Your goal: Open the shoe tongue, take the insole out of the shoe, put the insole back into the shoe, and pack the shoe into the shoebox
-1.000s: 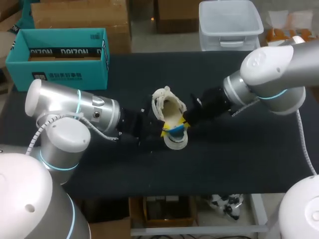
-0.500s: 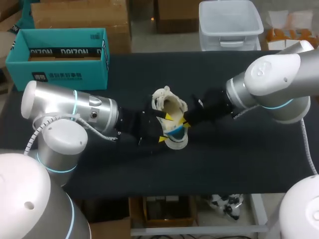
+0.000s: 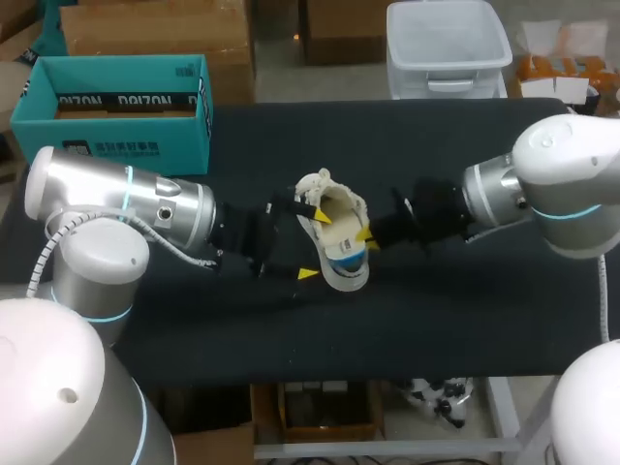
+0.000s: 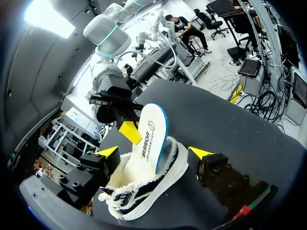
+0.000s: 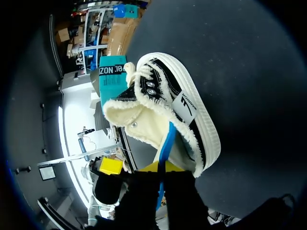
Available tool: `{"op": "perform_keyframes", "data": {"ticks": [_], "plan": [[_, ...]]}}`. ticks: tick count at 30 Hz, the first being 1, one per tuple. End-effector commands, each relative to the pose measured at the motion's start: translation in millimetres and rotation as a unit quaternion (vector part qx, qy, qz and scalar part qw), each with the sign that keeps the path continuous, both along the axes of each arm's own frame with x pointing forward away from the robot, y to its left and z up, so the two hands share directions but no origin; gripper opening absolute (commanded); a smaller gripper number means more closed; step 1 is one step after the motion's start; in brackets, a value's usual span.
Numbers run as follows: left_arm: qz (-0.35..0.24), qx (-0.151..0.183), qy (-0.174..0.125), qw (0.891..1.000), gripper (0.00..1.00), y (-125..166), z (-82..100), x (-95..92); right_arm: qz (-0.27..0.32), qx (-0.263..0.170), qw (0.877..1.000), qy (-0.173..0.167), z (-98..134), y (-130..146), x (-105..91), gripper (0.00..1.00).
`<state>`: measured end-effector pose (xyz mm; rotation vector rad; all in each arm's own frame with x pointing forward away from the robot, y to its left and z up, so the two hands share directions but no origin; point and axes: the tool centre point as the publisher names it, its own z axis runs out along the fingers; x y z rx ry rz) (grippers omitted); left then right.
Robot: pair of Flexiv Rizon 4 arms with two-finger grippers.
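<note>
Right tool (image 3: 366, 238) is clamped on the insole (image 4: 150, 136), gripping the end that sticks up out of the shoe (image 3: 334, 225). The rest of the insole sits inside. Insole is white on top with a blue edge.

Left tool (image 4: 153, 152) has its fingers apart, one yellow tip on each side of the shoe. Can't tell if they touch it.

Shoe has a black upper, white sole, cream fleecy lining and white laces. It sits mid-surface (image 3: 465, 320), between the two tools.

Right arm comes in low from 3 o'clock, left arm from 9 o'clock – both wrists near level.

Teal shoebox (image 3: 126, 107) is at 10 o'clock of the shoe, well apart, top open.
</note>
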<state>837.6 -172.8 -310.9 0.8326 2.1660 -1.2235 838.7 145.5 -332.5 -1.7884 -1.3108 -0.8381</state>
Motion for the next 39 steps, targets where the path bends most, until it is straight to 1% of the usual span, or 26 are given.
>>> {"op": "perform_keyframes", "data": {"ticks": [1, 3, 4, 5, 6, 8, 16, 22, 26, 30, 34, 39], "plan": [[0.002, 0.0, -0.003, 1.0, 0.94, 6, 4.3, -2.8, 0.006, 0.071, 0.997, -0.006, 1, -9, 4.0, 0.0], [0.004, 0.001, -0.005, 1.0, 0.89, 7, 4.7, -2.9, 0.005, 0.08, 0.997, -0.006, 1, -11, 4.7, 0.0], [0.005, 0.002, -0.005, 1.0, 0.84, 7, 4.7, -2.9, 0.008, 0.085, 0.996, -0.007, 1, -11, 5.1, 0.0], [0.005, 0.003, -0.005, 1.0, 0.74, 7, 4.6, -3.0, 0.008, 0.087, 0.996, -0.006, 1, -12, 5.5, 0.0], [0.006, 0.003, -0.005, 1.0, 0.67, 7, 4.0, -3.1, 0.008, 0.087, 0.996, -0.006, 2, -12, 6.1, 0.0], [0.007, 0.005, -0.004, 1.0, 0.62, 7, 1.8, -2.9, 0.01, 0.086, 0.996, -0.003, 2, -11, 7.1, 0.0], [0.004, 0.008, 0.001, 1.0, 0.59, -1, -7.6, -4.9, 0.033, 0.058, 0.998, 0.009, -1, -4, 15.2, 0.0], [0.006, 0.004, -0.001, 1.0, 0.53, -3, -8.0, -5.0, 0.038, 0.036, 0.998, 0.024, -8, 3, 24.1, 0.0], [0.007, 0.002, -0.002, 1.0, 0.51, -2, -6.6, -4.2, 0.041, 0.02, 0.999, 0.027, -13, 8, 28.0, 0.0], [0.008, 0.002, -0.002, 1.0, 0.5, -2, -5.9, -4.1, 0.037, 0.019, 0.999, 0.03, -15, 8, 24.6, 0.0], [0.008, 0.003, -0.001, 1.0, 0.48, -2, -6.4, -4.8, 0.026, 0.013, 0.999, 0.032, -10, 5, 17.8, 0.0], [0.006, 0.002, 0.012, 1.0, 0.48, -3, -7.8, -6.5, 0.018, 0.016, 0.999, 0.038, -4, 2, 11.6, 0.0]]}}
